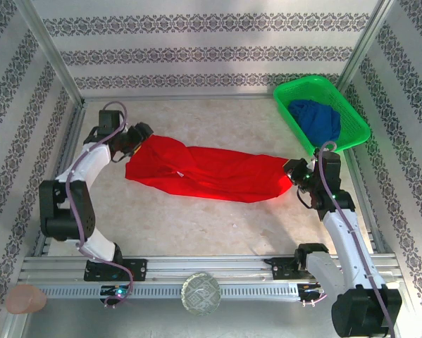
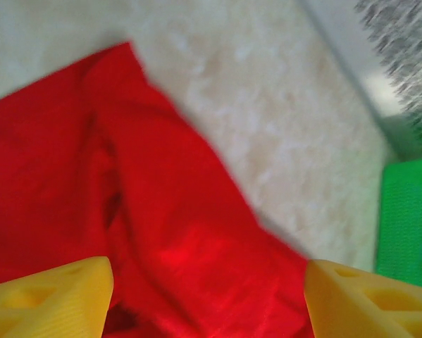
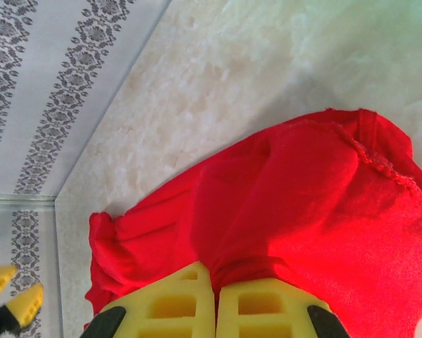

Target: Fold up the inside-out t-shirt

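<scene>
One wrinkled red cloth t-shirt [image 1: 211,172], one green plastic basket [image 1: 357,125]; right fingers [image 3: 175,310] clamp the shirt's end, left fingers [image 2: 48,299] stand wide apart.

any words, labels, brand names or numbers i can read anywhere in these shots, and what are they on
No text can be read in any of the views.
red t-shirt: plain cloth, with no print or legible tag showing.
green basket: no label visible.
walls: bands of ornamental pattern, not lettering.
</scene>
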### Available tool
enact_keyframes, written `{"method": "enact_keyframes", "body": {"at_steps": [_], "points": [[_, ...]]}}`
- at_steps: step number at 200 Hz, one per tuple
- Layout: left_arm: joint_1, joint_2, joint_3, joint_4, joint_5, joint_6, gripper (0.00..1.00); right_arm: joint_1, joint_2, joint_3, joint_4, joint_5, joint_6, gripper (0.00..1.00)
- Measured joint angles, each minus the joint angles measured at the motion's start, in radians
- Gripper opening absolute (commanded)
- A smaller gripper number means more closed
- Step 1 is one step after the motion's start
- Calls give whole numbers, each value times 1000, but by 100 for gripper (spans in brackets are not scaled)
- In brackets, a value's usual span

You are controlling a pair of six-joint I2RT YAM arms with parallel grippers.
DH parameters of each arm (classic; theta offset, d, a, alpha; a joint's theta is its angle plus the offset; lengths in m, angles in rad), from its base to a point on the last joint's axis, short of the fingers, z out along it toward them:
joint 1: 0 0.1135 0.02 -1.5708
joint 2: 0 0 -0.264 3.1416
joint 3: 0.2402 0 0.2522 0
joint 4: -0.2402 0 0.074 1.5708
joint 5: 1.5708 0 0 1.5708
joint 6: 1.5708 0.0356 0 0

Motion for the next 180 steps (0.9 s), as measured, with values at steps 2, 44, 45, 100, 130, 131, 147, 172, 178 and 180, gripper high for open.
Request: {"method": "enact_keyframes", "body": {"at_steps": [2, 44, 45, 100, 130, 131, 147, 172, 178, 180], "points": [[-2, -14, -14, -2, -4, 8, 76, 0, 2, 0, 6, 2, 0, 0], [-80, -186, -172, -14, -102, 129, 74, 0, 30, 30, 47, 18, -23, 0], [-82, -185, -173, -14, -104, 130, 74, 0, 31, 31, 47, 18, -23, 0], [-174, 53, -105, -16, -200, 283, 69, 0, 89, 86, 81, 21, -27, 0], [-230, 156, -60, -15, -225, 325, 68, 0, 100, 98, 83, 20, -31, 0], [-231, 157, -59, -15, -225, 325, 68, 0, 100, 98, 83, 20, -31, 0], [-260, 187, -49, -11, -232, 333, 66, 0, 109, 109, 85, 20, -31, 0], [-283, 241, -26, -4, -243, 338, 35, 0, 121, 123, 87, 17, -32, 0], [-284, 257, -18, -1, -245, 336, 17, 0, 122, 126, 87, 16, -31, 0], [-285, 264, -15, -1, -245, 337, 11, 0, 123, 126, 87, 16, -31, 0]]}}
